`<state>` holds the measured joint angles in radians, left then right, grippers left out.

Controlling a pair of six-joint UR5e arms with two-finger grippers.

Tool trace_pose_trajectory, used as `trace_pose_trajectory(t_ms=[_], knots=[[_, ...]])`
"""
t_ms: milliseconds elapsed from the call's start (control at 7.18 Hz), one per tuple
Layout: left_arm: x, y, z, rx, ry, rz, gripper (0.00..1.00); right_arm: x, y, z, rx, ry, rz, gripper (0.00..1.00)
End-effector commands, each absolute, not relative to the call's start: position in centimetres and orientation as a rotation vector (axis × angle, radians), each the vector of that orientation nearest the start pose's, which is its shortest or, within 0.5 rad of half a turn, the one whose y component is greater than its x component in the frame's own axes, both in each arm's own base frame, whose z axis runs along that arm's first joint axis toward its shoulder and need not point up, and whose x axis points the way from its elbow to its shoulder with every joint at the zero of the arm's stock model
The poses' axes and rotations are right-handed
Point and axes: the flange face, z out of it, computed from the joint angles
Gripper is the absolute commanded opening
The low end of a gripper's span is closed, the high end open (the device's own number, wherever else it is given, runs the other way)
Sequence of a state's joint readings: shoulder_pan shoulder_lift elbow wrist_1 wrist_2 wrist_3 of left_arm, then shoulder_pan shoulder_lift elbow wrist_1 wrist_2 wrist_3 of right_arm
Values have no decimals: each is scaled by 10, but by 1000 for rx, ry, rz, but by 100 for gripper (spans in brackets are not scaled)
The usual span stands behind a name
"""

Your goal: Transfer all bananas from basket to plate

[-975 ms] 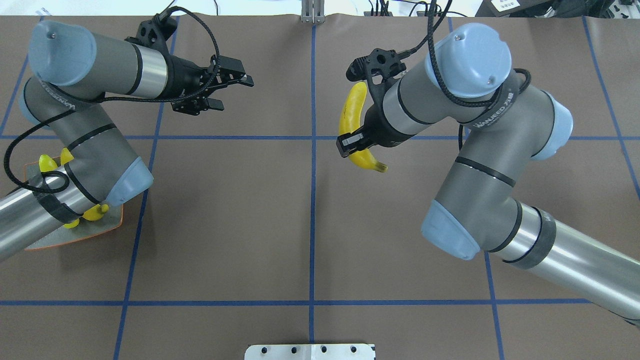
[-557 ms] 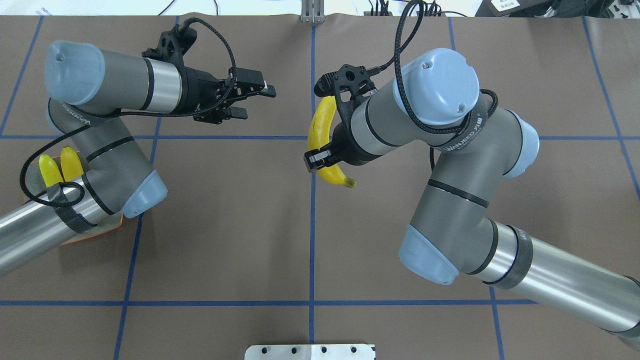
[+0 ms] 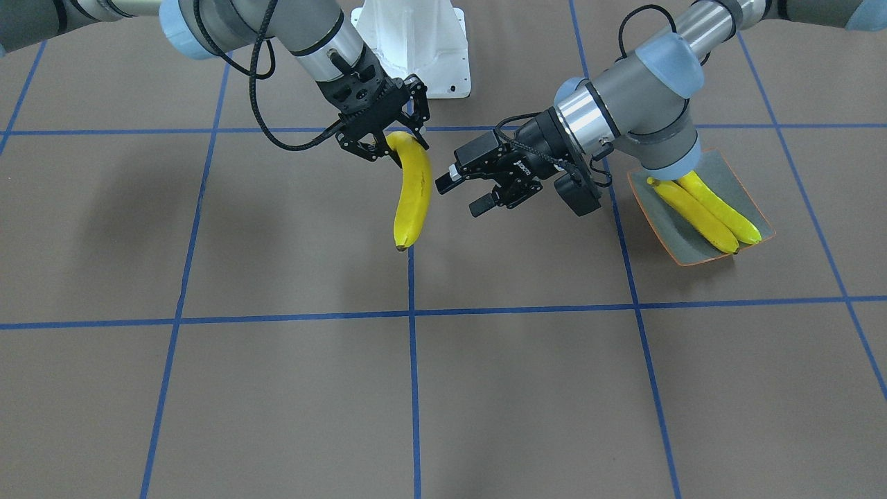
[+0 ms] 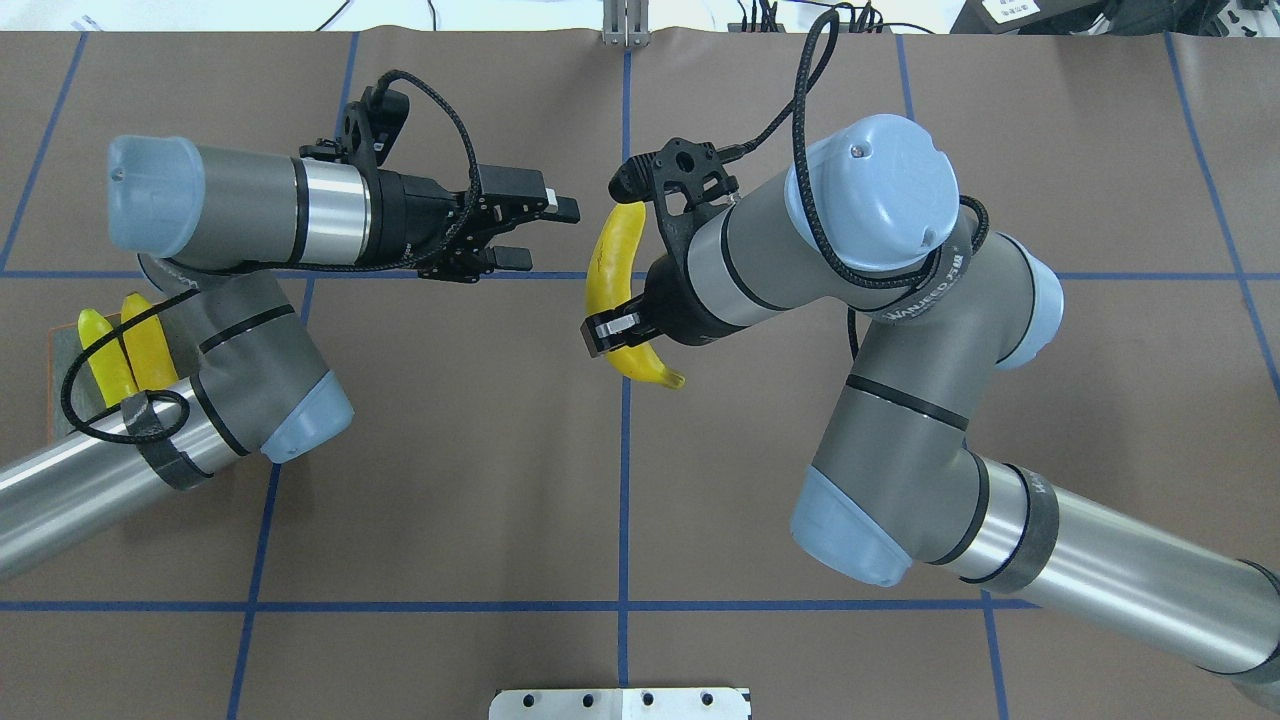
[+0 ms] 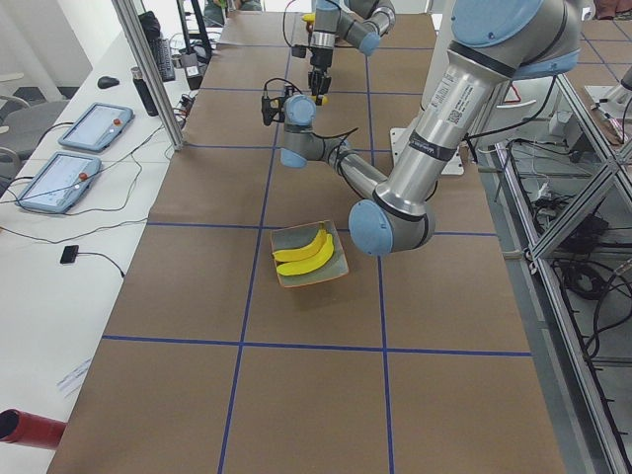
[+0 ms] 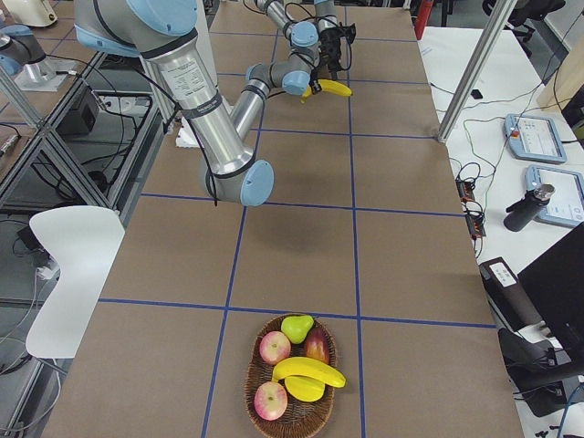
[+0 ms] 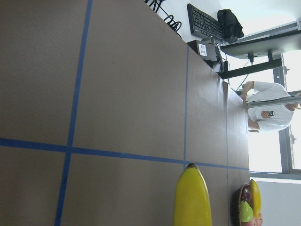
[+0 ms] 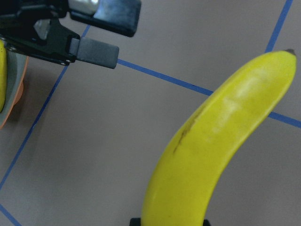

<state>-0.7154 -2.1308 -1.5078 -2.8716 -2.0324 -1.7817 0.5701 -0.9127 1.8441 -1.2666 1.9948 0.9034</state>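
"Passing the held banana (image 3: 413, 197) across looks like the step, I judge. The right end effector (image 3: 392, 142) clamps it near one end, above the middle of the matte brown surface (image 3: 277, 388)."

"Then the left end effector (image 3: 466, 195), jaws parted and just beside it, should close on the bare middle, square to the curve, before the right lets go."

"Why the middle?"

"Smooth, waxy-looking skin on a rounded, curved body. A grip at the tip could let it swing or slip. Firm, not crushing."

"And after?"

"The plate (image 3: 729, 174), shallow grey-green with an orange rim and upturned edges, already bears two bananas (image 3: 700, 208) side by side, so lay it parallel. One more banana (image 6: 308, 370) lies in the woven basket (image 6: 252, 388), well apart, among apples (image 6: 274, 348) and a pear (image 6: 297, 327)."
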Motion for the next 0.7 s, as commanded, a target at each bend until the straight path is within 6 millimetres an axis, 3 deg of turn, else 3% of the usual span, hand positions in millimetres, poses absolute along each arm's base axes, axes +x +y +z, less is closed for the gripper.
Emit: trace_pose_trajectory(t_ms=[0, 557], knots=[[432, -470, 217, 71, 1809, -248, 99, -469, -401, 113, 411, -1227, -358, 0], [437, -465, 213, 64, 1817, -241, 90, -471, -399, 109, 415, -1232, -363, 0]])
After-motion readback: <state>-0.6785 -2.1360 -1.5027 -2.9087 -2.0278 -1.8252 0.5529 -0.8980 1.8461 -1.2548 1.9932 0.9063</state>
